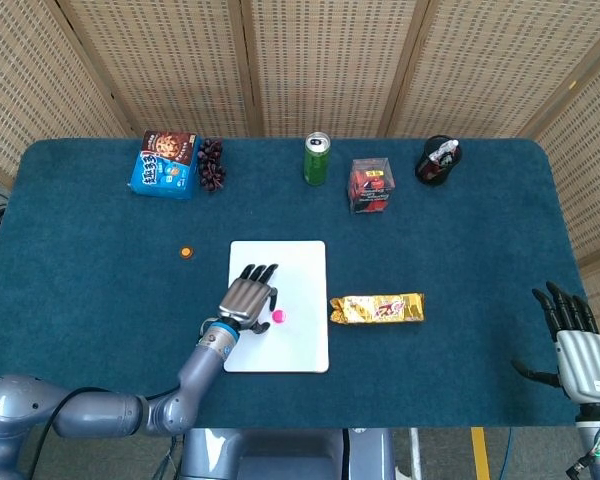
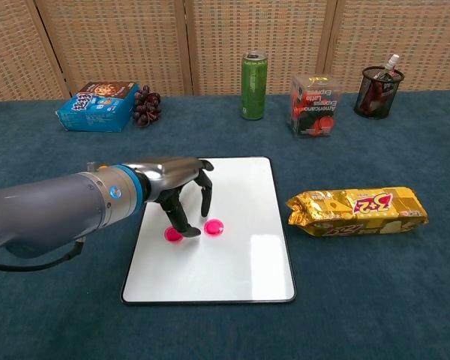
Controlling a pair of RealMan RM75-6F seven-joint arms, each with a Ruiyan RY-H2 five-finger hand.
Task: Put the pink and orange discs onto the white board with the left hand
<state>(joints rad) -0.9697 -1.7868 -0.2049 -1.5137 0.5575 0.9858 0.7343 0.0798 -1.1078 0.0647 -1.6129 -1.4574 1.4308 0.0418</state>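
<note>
The white board (image 1: 302, 268) (image 2: 244, 259) lies in the middle of the table. One pink disc (image 1: 278, 316) (image 2: 214, 226) lies free on it, just right of my left hand (image 1: 248, 298) (image 2: 176, 186). That hand hovers over the board's left half, fingers apart and pointing down, with nothing in it. A second pink disc (image 2: 172, 235) lies by its thumb tip; the head view hides it under the hand. A small orange disc (image 1: 186, 252) sits on the cloth left of the board. My right hand (image 1: 580, 352) hovers at the table's near right edge, fingers spread.
Along the far edge stand a blue cookie box (image 2: 96, 106), dark grapes (image 2: 145, 106), a green can (image 2: 254, 85), a clear box with red contents (image 2: 313, 103) and a black pen cup (image 2: 378, 91). A gold snack bar (image 2: 358, 210) lies right of the board.
</note>
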